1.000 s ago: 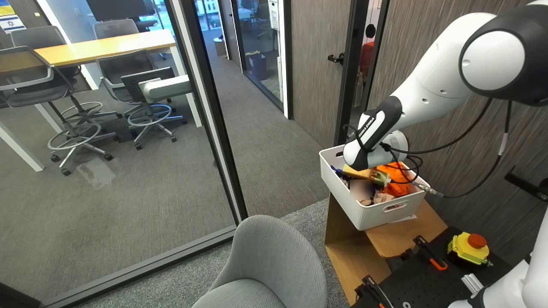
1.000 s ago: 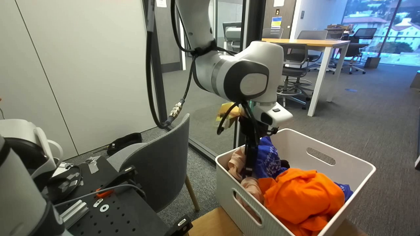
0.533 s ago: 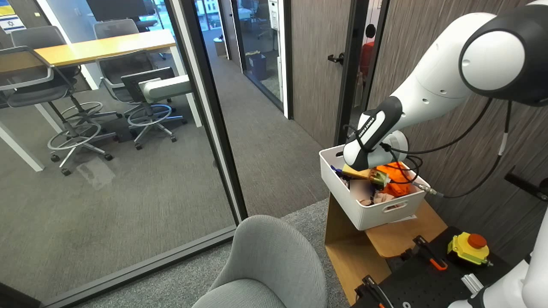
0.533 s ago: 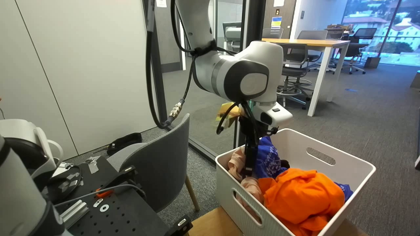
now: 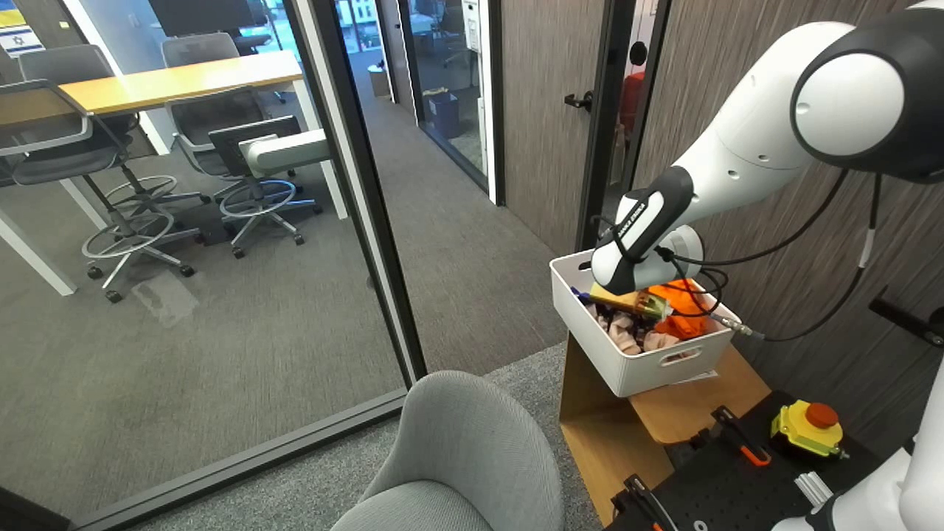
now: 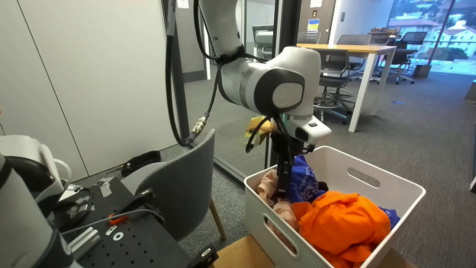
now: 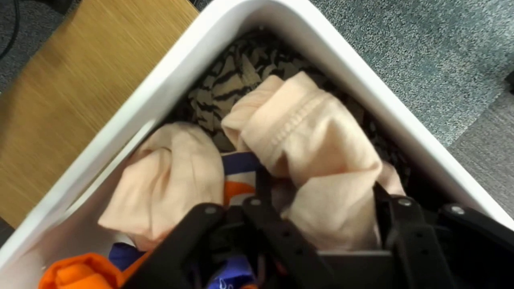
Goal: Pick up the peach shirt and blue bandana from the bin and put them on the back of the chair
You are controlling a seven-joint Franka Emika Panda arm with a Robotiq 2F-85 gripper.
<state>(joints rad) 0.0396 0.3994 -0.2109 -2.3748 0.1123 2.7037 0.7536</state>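
Observation:
The peach shirt lies bunched in the white bin, with another peach fold to its left. It shows in both exterior views. The blue bandana is beside the gripper in an exterior view; a blue patch also shows low in the wrist view. My gripper points down into the bin. Its fingers stand wide apart, on both sides of the peach shirt. The fingertips are partly hidden by cloth. The grey chair stands beside the bin; nothing hangs on its back.
An orange cloth fills the near part of the bin, and a dark patterned cloth lies in a corner. The bin stands on a wooden stand. A black perforated table stands near the robot base. A glass partition is behind the chair.
My gripper has begun to close. In an exterior view the peach fold beside the gripper fingers has shifted a little. The arm is nearly still.

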